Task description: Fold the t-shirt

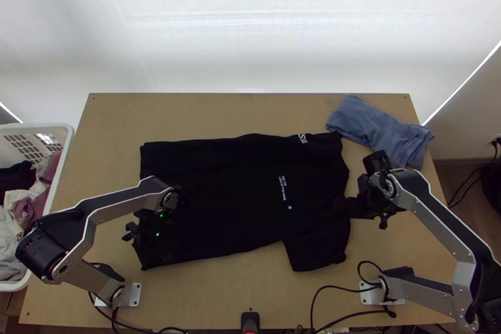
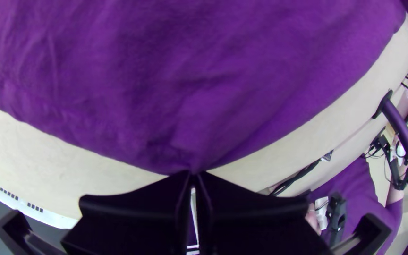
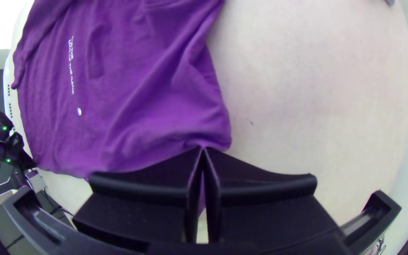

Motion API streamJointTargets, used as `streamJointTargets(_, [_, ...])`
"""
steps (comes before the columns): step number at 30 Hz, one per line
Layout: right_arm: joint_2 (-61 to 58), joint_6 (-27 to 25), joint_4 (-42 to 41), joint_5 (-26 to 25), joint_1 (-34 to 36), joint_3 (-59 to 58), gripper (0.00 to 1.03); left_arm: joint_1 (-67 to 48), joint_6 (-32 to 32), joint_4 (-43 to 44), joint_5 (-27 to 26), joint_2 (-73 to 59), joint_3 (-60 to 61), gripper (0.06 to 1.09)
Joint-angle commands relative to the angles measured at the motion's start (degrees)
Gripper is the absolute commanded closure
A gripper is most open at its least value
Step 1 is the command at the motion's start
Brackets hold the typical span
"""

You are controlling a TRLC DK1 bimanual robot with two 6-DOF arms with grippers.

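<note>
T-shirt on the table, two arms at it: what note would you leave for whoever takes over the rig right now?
Left gripper: shut, pinching the edge of the t-shirt.
Right gripper: shut on the shirt's edge, at the end nearer the chest print.
Shirt: mostly spread; near sleeve sticks out. Can't tell how the far sleeve lies.
Done: both grips made.
Left: the main folding. Blue cloth lies at the far right corner.

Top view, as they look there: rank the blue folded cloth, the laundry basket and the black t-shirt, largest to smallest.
1. Black t-shirt
2. Laundry basket, counting its visible part
3. Blue folded cloth
</note>
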State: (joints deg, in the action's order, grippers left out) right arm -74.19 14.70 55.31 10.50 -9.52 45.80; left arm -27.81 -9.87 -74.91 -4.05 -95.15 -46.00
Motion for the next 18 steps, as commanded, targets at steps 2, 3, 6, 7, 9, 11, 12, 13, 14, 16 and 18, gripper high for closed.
streamJointTargets(2, [1.24, -4.50, 0.68, -0.48, 4.07, 0.61, 1.00, 5.23, -3.40, -0.76, 0.36, 2.87, 0.82, 1.05])
streamJointTargets(3, [1.24, -5.38, 0.68, -0.48, 5.04, 0.61, 1.00, 6.46, -4.11, -0.85, 0.45, 3.48, 0.56, 1.05])
streamJointTargets(6, [1.24, -7.58, 0.59, -1.10, 7.23, 0.25, 1.00, 10.15, -4.99, -1.11, 0.54, 4.19, -0.58, 1.05])
streamJointTargets(7, [1.16, -7.84, 0.68, -1.27, 7.67, 0.17, 1.00, 11.20, -5.16, -1.11, 0.54, 4.19, -1.29, 1.05])
streamJointTargets(9, [1.77, -7.93, 0.68, -1.19, 7.67, 0.34, 1.00, 12.52, -5.07, -1.20, 0.45, 4.45, -3.05, 1.05])
streamJointTargets(11, [3.44, -7.84, 0.77, -1.10, 7.15, 1.04, 1.00, 13.40, -4.46, -1.20, 0.36, 5.24, -5.15, 1.05])
streamJointTargets(12, [4.58, -7.84, 1.03, -1.10, 6.62, 1.57, 1.00, 13.40, -3.75, -1.11, 0.10, 5.77, -6.47, 1.05])
streamJointTargets(13, [5.73, -7.84, 1.03, -1.10, 6.00, 2.10, 1.00, 13.40, -2.79, -1.02, -0.34, 5.95, -7.88, 1.05])
streamJointTargets(14, [6.78, -7.93, 1.12, -1.10, 5.56, 2.71, 1.00, 13.49, -1.82, -1.11, -0.60, 6.38, -9.02, 1.05])
streamJointTargets(16, [8.45, -7.93, 1.38, -1.10, 4.77, 4.12, 1.00, 13.66, -0.33, -0.85, -1.04, 7.18, -11.75, 1.05])
streamJointTargets(18, [9.42, -7.93, 2.08, -1.01, 4.42, 5.53, 1.00, 13.93, 1.26, -0.85, -2.27, 7.97, -14.12, 1.05])
